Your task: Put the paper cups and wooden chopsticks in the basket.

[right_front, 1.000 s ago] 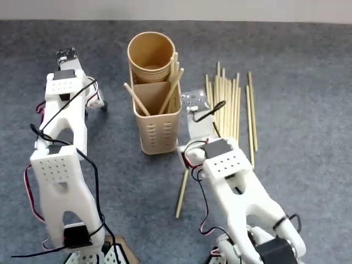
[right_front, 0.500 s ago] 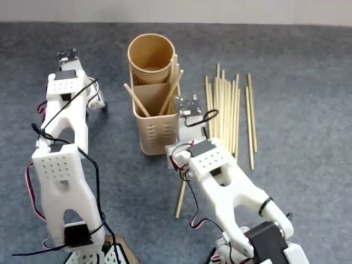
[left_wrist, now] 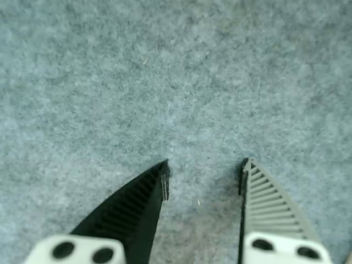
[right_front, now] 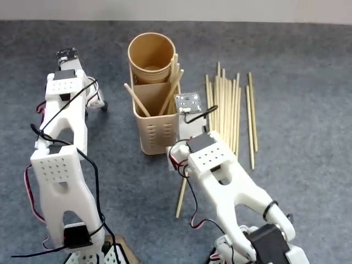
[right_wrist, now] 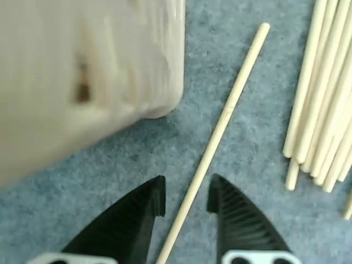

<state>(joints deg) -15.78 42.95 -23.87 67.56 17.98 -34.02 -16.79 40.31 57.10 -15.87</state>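
On the grey carpet (right_front: 308, 60), centre of the high view, I log a beige basket (right_front: 159, 132), upright, with two compartments. The far compartment holds a stack of paper cups (right_front: 151, 52). The near one holds several wooden chopsticks (right_front: 171, 88) leaning against its walls.

Writing: a small circuit board (right_front: 188, 102) on top of the right wrist carries markings too small for me to read.

Right gripper (right_wrist: 187, 195): fingers apart, tips low over the carpet, straddling a single chopstick (right_wrist: 225, 113) that lies flat just beside the basket. I cannot tell whether either finger touches it. The basket's corner sits close by in the right wrist view, blurred.

In the high view the right arm covers the far part of that single chopstick. Loose chopsticks (right_front: 226, 107) lie in a roughly parallel row on the carpet to the right of the basket, past the right wrist.

Left gripper (left_wrist: 204, 170): fingers apart, bare carpet between them, to the left of the basket.
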